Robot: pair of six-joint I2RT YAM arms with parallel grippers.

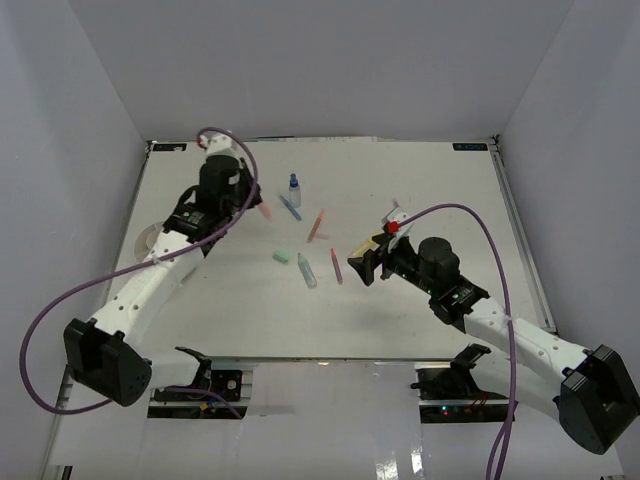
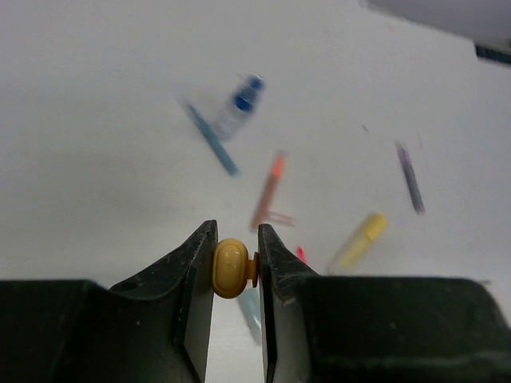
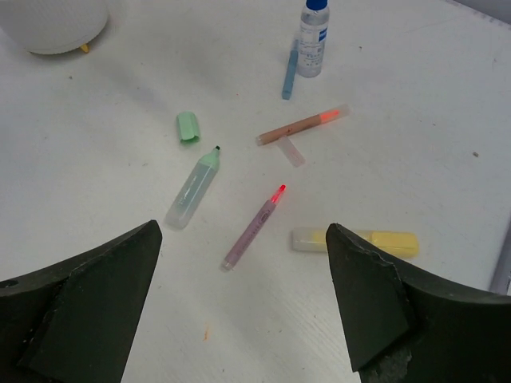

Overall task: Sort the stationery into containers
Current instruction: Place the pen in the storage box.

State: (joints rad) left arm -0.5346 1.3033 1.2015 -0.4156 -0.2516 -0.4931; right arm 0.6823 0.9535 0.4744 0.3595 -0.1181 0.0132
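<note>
A small tan piece [image 2: 231, 269] is being pinched tight in the left gripper [image 2: 235, 239], prob. for carrying to the white dish [image 3: 48, 24], & the right gripper [image 3: 243, 231] is being held wide open above a yellow highlighter, prob. to grab it.

We see white table [image 1: 300, 330], matte, faint grain showing in right wrist view
We note tiny orange speck [image 3: 205, 335] on table surface low in that view, dark speck [image 3: 476, 155] toward its right side
Plain pale walls close table in on three sides: left wall [image 1: 60, 150], back wall [image 1: 320, 60], right wall [image 1: 590, 150]
Small black tag at each far corner: far-left tag [image 1: 168, 147], far-right tag [image 1: 470, 147]
Metal rail [image 1: 525, 250] runs along table's right edge
Glossy strip [image 1: 330, 440] below near edge, reflections blurred
</note>
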